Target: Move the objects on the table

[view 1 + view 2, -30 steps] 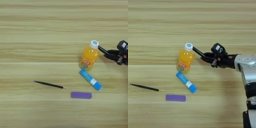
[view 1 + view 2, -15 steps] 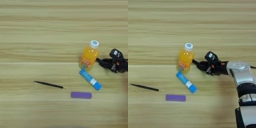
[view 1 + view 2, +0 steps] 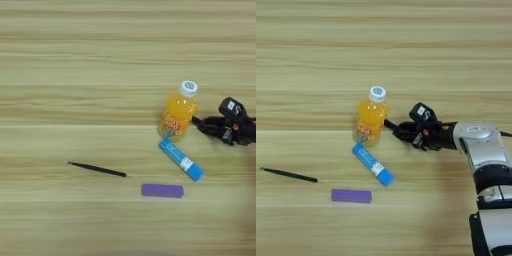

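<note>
bottle (image 3: 177,112) label: print unreadable | tube (image 3: 181,159) label: unreadable | no legible text

Unidentifiable place: only wood-grain table (image 3: 75,60).

- We see the orange-drink bottle (image 3: 370,118) near centre, white cap toward 12 o'clock.
- Our right gripper (image 3: 392,127) sits at its 3 o'clock, fingertips just beside it.
- The blue tube (image 3: 372,164) lies at the bottle's 6 o'clock.
- The purple bar (image 3: 351,196) lies at 7 o'clock, the thin black stick (image 3: 289,175) at 8 o'clock.
</note>
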